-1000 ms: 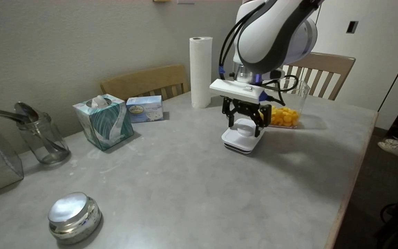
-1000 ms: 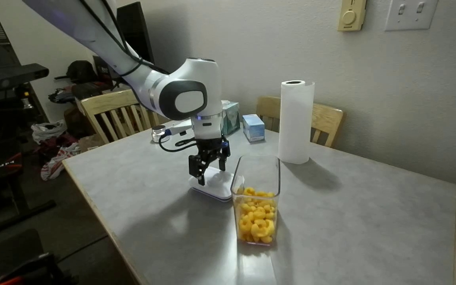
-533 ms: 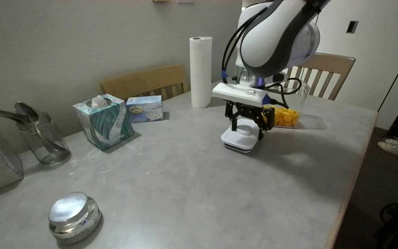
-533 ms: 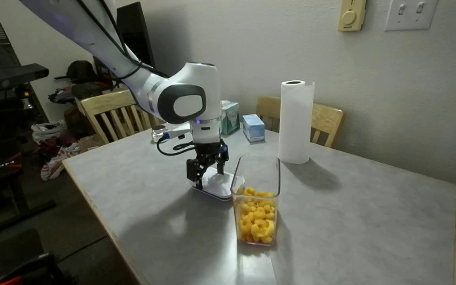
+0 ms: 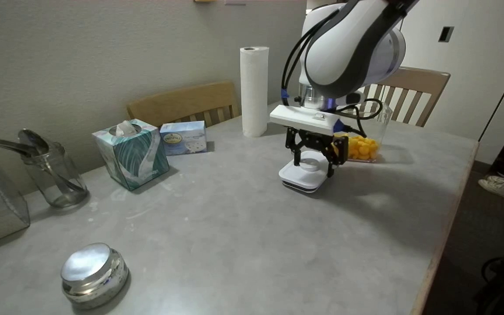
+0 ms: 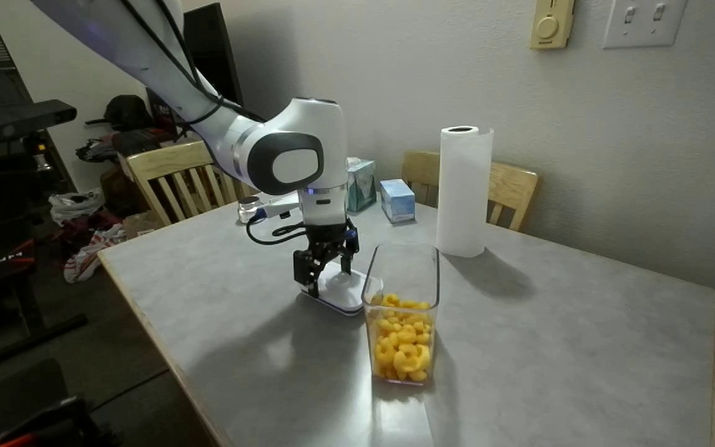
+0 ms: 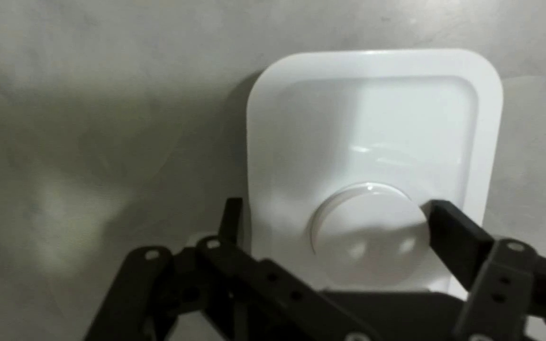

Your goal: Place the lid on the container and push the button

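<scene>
In an exterior view the container (image 6: 404, 276) shows whole, the lid (image 6: 344, 293) behind on the table (image 6: 550, 347); in an exterior view the gripper (image 5: 313, 167) partly hides the container. The wrist view shows the fingers (image 7: 460, 244) apart — one beside the button (image 7: 370, 237), one past the lid's edge.

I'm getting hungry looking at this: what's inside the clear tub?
Orange-yellow pieces, some ring-shaped, are heaped in the lower part of the clear tub. What lies deep among them is hidden by the outer ones.
</scene>
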You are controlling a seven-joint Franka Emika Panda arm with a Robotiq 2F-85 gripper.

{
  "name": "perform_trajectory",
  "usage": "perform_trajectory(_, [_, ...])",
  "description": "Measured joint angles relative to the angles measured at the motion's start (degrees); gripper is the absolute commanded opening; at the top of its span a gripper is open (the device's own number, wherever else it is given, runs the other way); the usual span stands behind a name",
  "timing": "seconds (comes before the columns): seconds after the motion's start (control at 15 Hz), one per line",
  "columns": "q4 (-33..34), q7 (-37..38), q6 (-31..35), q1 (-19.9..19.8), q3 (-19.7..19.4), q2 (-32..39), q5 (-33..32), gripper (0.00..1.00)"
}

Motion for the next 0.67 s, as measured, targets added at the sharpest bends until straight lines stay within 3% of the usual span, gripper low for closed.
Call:
perform_trajectory(0.13, [0.0,-0.1,0.1,0.0,0.0,0.0,0.0,0.62])
perform_trajectory(0.2, [0.1,-0.1,0.1,0.0,0.0,-0.2,0.0,0.6])
perform_trajectory(0.67, [0.1,-0.1,0.1,0.0,0.0,-0.2,0.0,0.6])
